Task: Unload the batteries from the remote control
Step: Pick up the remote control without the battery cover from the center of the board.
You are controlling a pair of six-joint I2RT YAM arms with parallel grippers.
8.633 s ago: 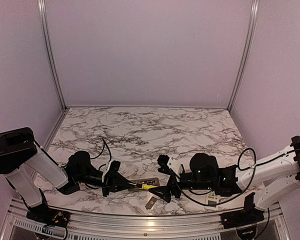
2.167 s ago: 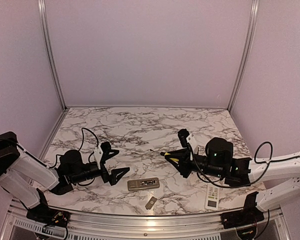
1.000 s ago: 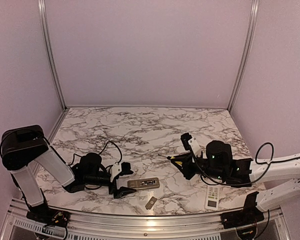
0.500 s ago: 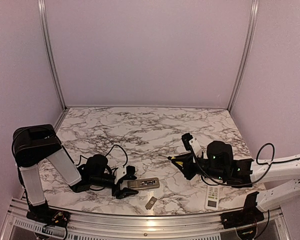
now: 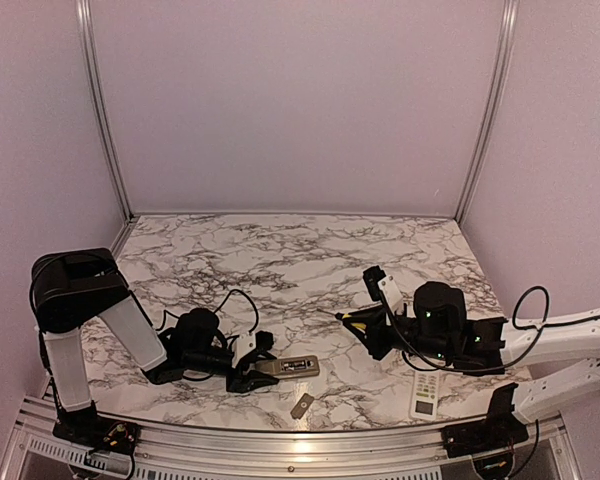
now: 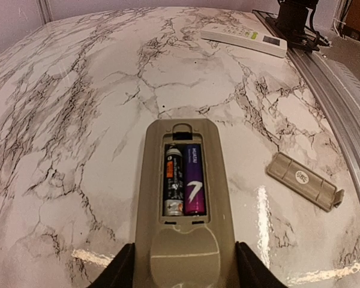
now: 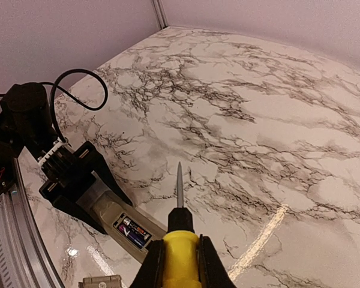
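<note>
The grey remote control lies face down with its battery bay open. Two batteries lie side by side in the bay, one dark and one blue-purple; they also show in the right wrist view. My left gripper holds the remote's left end, a black finger pressed against each side. My right gripper hovers to the right of the remote, above the table, shut on a yellow-handled screwdriver whose tip points left.
The flat grey cover plate lies loose just in front of the remote. A second, white remote rests near the front right edge. A metal rail runs along the table's near edge.
My left gripper slid right along the table to the remote's left end, and its jaws narrowed onto the remote's sides. The right arm and the screwdriver moved to the right.
</note>
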